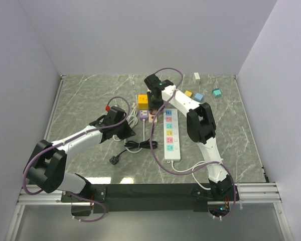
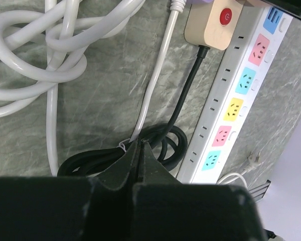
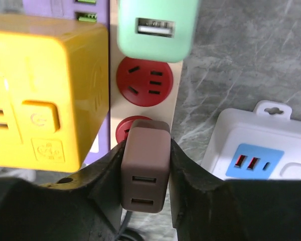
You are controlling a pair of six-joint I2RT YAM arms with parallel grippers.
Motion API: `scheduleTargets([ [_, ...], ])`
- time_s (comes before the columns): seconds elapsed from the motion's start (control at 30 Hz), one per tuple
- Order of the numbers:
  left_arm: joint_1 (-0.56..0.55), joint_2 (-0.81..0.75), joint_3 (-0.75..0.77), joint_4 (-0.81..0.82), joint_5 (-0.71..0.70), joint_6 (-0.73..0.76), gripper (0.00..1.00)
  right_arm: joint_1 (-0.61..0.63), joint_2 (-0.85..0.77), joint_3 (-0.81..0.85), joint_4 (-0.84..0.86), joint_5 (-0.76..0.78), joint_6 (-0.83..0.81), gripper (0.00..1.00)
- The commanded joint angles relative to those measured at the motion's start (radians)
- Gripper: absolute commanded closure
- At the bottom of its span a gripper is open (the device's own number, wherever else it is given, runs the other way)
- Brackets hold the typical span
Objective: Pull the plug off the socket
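Right pincer is clenched on the brown plug, one finger pressed on each flank. The plug sits in the lower socket of the beige socket strip, pushed fully home as far as I can see. By my reckoning the grip is made and the pull itself is not yet done.

The left pincer is shut tight with nothing in it. It hangs over the coiled black cable, well apart from the strip.

Now the worries. That beige strip lies loose on the surface and nothing pins it down. A straight tug could lift the whole strip with the plug still seated. The fingers grip smooth sides, so a stiff socket might let them slide off. The yellow cube adapter stands just beside the left finger, and a crooked pull could knock it. The white power strip lies close on the other side, so there is little room to swing that way either.

As for containers, I see no box, tray or bin here. The sockets are the nearest thing. The lower one holds the brown plug, the red socket above it is free, and a mint-green charger fills the place beyond that.
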Motion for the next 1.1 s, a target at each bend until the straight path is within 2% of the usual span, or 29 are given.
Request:
scheduleTargets([
  [0.0,0.002,-0.035,-0.007,0.029,0.022,-0.010,1.00,-0.001,0.005,0.047,0.017,0.040,0.013,0.77],
  [0.03,0.003,-0.032,-0.005,0.036,0.028,-0.007,1.00,-0.003,-0.010,-0.006,0.033,0.038,0.013,0.81],
  [0.07,0.002,-0.026,-0.004,0.038,0.033,-0.004,1.00,-0.001,-0.053,-0.041,0.046,0.038,0.012,0.91],
  [0.13,0.000,-0.005,0.006,0.044,0.051,-0.001,1.00,-0.003,-0.105,-0.154,0.082,0.030,0.009,1.00],
  [0.33,-0.035,0.081,0.070,0.084,0.073,0.008,1.00,0.000,-0.316,-0.418,0.114,-0.023,-0.014,1.00],
  [0.53,-0.089,0.215,0.183,0.116,0.087,0.003,1.00,0.005,-0.444,-0.594,0.129,-0.086,-0.017,1.00],
  [0.9,-0.105,0.429,0.323,0.244,0.120,-0.033,1.00,0.071,-0.555,-0.822,0.186,-0.138,0.015,1.00],
  [1.07,-0.122,0.474,0.345,0.299,0.142,-0.047,1.00,0.103,-0.545,-0.849,0.212,-0.141,0.038,1.00],
])
